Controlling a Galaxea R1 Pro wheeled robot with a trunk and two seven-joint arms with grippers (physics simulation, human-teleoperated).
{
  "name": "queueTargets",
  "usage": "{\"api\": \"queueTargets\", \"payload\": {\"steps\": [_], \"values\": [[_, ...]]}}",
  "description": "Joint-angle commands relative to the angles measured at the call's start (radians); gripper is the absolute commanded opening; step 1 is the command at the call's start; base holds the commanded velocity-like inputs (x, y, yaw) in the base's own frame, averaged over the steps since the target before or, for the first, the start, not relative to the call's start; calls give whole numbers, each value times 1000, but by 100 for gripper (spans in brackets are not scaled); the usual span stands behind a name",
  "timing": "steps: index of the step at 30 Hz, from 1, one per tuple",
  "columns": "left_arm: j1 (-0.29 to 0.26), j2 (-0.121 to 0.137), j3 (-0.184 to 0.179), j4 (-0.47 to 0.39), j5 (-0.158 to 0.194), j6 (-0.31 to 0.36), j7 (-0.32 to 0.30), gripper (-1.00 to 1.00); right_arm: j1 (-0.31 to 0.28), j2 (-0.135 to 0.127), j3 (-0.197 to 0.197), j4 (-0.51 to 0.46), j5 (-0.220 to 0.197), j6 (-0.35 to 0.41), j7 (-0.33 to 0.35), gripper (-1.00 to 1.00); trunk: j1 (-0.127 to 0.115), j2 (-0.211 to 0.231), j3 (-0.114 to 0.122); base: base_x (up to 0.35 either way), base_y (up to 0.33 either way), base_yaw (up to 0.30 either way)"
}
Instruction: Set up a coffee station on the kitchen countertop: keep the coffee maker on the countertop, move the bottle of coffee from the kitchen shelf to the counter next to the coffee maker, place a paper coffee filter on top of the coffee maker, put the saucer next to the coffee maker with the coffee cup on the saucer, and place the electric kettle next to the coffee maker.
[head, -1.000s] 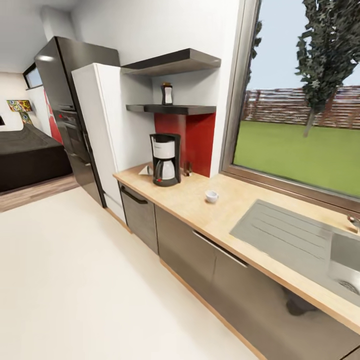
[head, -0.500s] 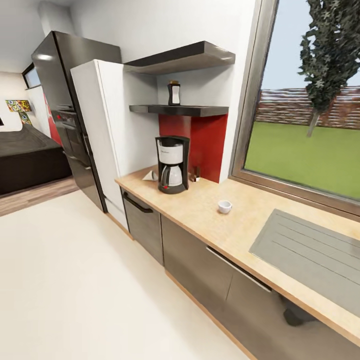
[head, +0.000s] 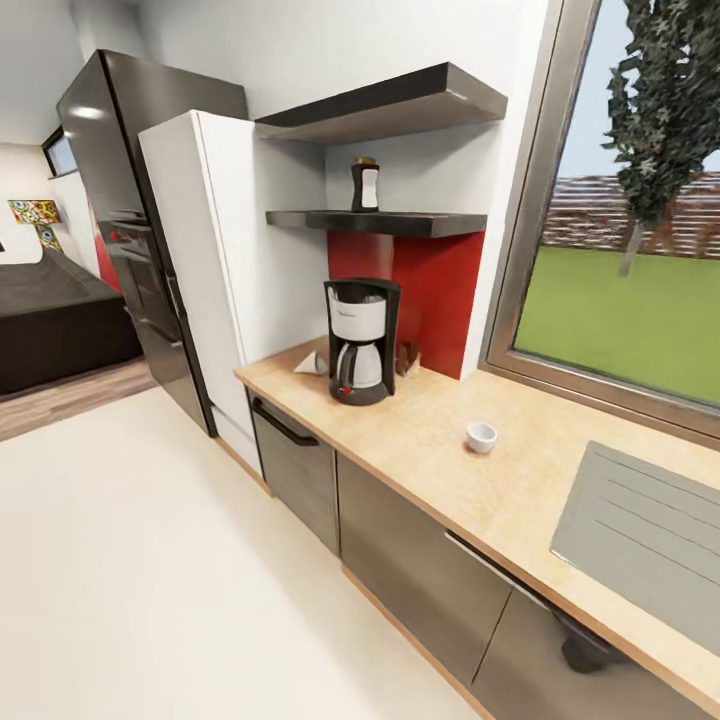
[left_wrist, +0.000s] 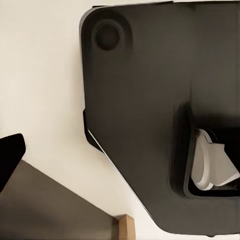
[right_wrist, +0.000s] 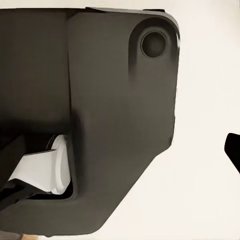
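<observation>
The black coffee maker (head: 361, 340) stands on the wooden countertop (head: 430, 440) in front of a red wall panel. A dark bottle of coffee (head: 365, 185) sits on the lower kitchen shelf (head: 375, 221) above it. A small white coffee cup (head: 481, 436) stands alone on the counter to the right. Something pale, perhaps the paper filter (head: 306, 363), lies left of the coffee maker. In the wrist views, my left gripper's fingertip (left_wrist: 10, 157) and my right gripper's fingertip (right_wrist: 233, 149) sit at the picture edges, spread wide over the robot's dark base and the floor. Both grippers hold nothing.
A white cabinet (head: 215, 280) and a black fridge (head: 130, 220) stand left of the counter. A grey sink drainboard (head: 650, 530) lies at the right, under a large window (head: 620, 230). A small brown item (head: 408, 358) sits behind the coffee maker. Pale floor (head: 150, 580) spreads before the cabinets.
The camera has moved closer to the coffee maker's end of the counter, so the whole scene looks larger and shifted right. Nothing on the counter or shelf has moved.
</observation>
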Motion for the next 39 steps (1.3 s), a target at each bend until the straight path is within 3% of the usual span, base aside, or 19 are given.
{"api": "queueTargets", "payload": {"steps": [1,39], "values": [[-1,0,-1,1,-1,-3,0,100,-1,0,0,1,0,-3,0,100,1,-2,-2,299,213,0],[-1,0,-1,1,-1,-3,0,100,-1,-1,0,1,0,-3,0,100,1,-2,-2,263,246,0]]}}
